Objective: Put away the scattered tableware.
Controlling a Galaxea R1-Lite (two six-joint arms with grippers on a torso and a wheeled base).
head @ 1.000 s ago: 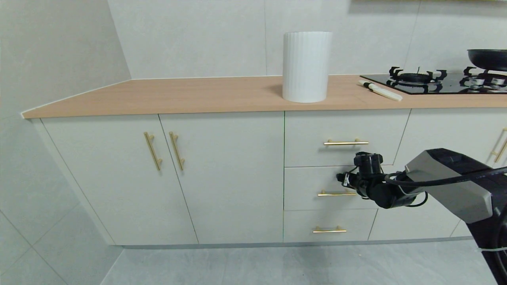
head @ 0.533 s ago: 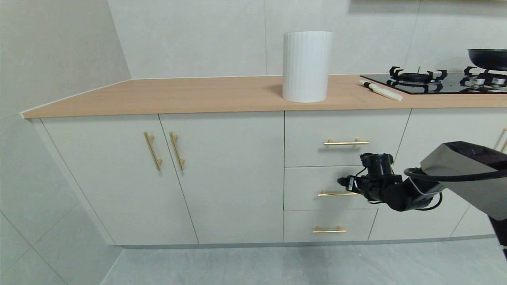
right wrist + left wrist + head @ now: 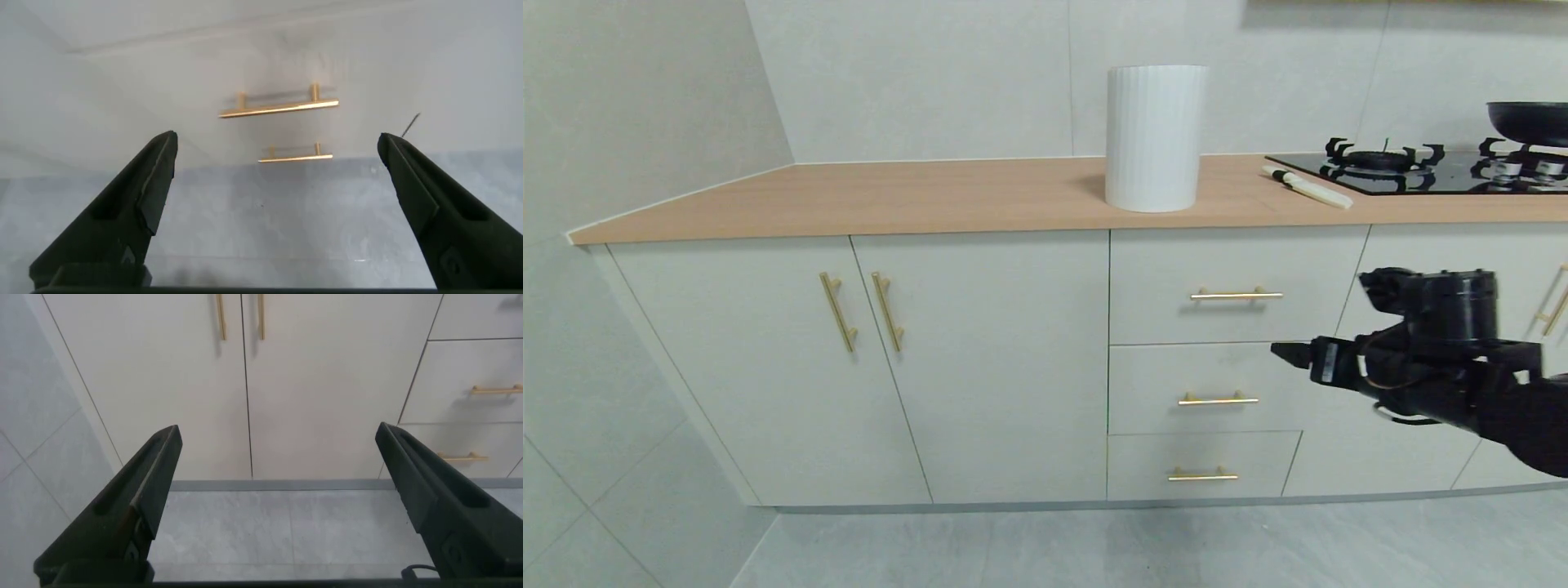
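Note:
A cream-handled utensil [image 3: 1307, 187] lies on the wooden counter [image 3: 931, 196] beside the hob. To its left stands a tall white ribbed holder [image 3: 1153, 137]. My right gripper [image 3: 1290, 354] hangs open in front of the drawer stack, just right of the middle drawer's brass handle [image 3: 1218, 399] and apart from it. In the right wrist view, my right gripper [image 3: 278, 140] holds nothing, and beyond it are two drawer handles [image 3: 278, 106]. My left gripper [image 3: 278, 437] is open and empty, low down and facing the cabinet doors [image 3: 245, 376] and the floor.
A black gas hob [image 3: 1421, 167] with a dark pan [image 3: 1529, 121] sits at the counter's right end. All three drawers [image 3: 1225, 286] and the double doors [image 3: 866, 359] are closed. Grey tiled floor [image 3: 1094, 547] lies below, and a wall closes off the left.
My right arm has drawn back from the middle drawer's handle, moving right and up. The drawers stay closed and nothing on the counter has moved.

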